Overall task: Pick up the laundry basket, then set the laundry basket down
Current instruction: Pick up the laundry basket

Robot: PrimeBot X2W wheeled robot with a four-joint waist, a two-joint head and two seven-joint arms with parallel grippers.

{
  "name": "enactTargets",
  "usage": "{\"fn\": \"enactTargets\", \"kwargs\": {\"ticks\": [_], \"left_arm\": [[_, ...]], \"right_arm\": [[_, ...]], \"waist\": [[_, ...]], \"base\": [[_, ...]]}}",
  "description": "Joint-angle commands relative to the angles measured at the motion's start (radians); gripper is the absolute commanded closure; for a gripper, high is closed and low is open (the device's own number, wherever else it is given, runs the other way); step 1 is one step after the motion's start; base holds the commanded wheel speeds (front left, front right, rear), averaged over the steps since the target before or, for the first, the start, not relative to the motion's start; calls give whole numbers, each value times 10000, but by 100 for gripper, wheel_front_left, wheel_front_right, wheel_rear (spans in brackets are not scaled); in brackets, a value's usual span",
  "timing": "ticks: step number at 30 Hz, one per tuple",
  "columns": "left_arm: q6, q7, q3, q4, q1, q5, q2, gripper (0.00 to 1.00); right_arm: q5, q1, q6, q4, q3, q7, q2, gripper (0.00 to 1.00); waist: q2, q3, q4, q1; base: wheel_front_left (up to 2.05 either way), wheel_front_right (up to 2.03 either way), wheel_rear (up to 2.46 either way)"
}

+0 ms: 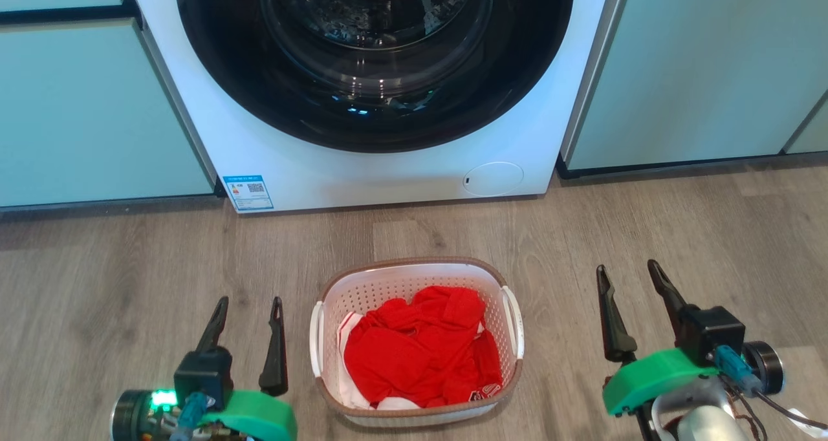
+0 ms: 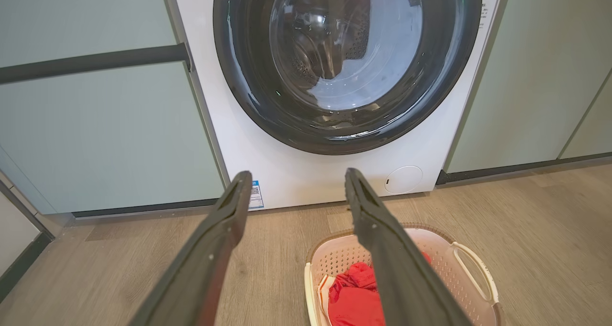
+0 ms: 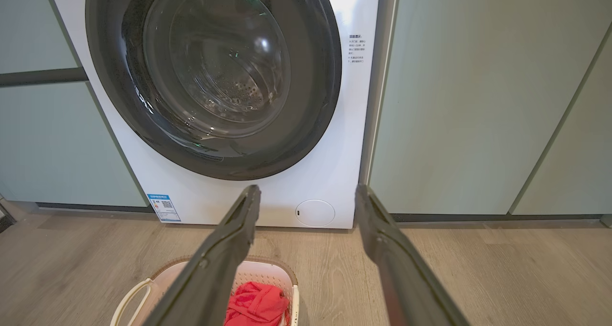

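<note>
The laundry basket (image 1: 414, 279) stands on the wooden floor in the lower middle of the head view, white with perforated walls, a brown rim and a white handle on each side. Red clothing (image 1: 420, 350) lies in it. My left gripper (image 1: 250, 310) is open just left of the basket's left handle, apart from it. My right gripper (image 1: 629, 271) is open further off to the right of the basket. In the left wrist view the basket (image 2: 473, 268) sits at the lower right, partly behind my right finger. In the right wrist view the basket (image 3: 267, 268) lies at the lower left.
A white front-loading washing machine (image 1: 388, 176) with a dark round door stands directly behind the basket. Pale green cabinet fronts (image 1: 77, 118) flank it on both sides. Bare wooden floor (image 1: 711, 221) stretches to the left and right of the basket.
</note>
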Motion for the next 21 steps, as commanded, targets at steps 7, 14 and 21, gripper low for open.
{"fn": "enactTargets", "kwargs": {"ticks": [7,14,21], "left_arm": [[-93,-97,370,-244,-348,177,-33,0],[-125,-97,400,-242,-351,215,-58,0],[-147,-97,395,-239,-382,225,-81,0]], "right_arm": [[-30,-160,14,-316,219,-134,-116,0],[-14,-171,14,-319,220,-134,-116,0],[-24,-176,14,-287,212,-134,-116,0]], "waist": [[0,31,1,0],[0,74,-10,0],[0,198,-5,0]], "base": [[0,0,0],[0,0,0],[0,0,0]]}}
